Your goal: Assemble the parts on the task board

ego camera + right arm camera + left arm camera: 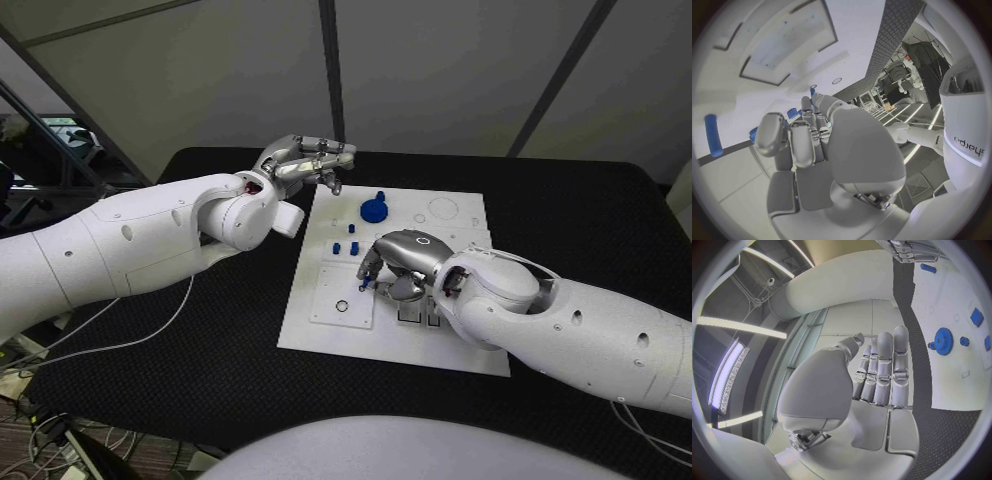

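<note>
your right hand (397,262) sits low over the task board (447,345) middle, fingers curled by a small blue part (365,284), grip unclear; blue gear (374,210) lies beyond, nearer the left hand (306,160), fingers straight, empty.

Head camera looks down; wrist cameras sit close behind hands; all share task board (433,340).

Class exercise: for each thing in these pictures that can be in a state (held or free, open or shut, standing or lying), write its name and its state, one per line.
left hand: raised beyond the board's far edge, holds nothing, fingers straight.
right hand: down over the task board, fingers curled; whether it holds a part cannot be told.
task board: lies flat on the table.
blue gear: on the board, free.
small blue pegs: stand on the board, untouched, save one at the right hand's fingertips.
</note>
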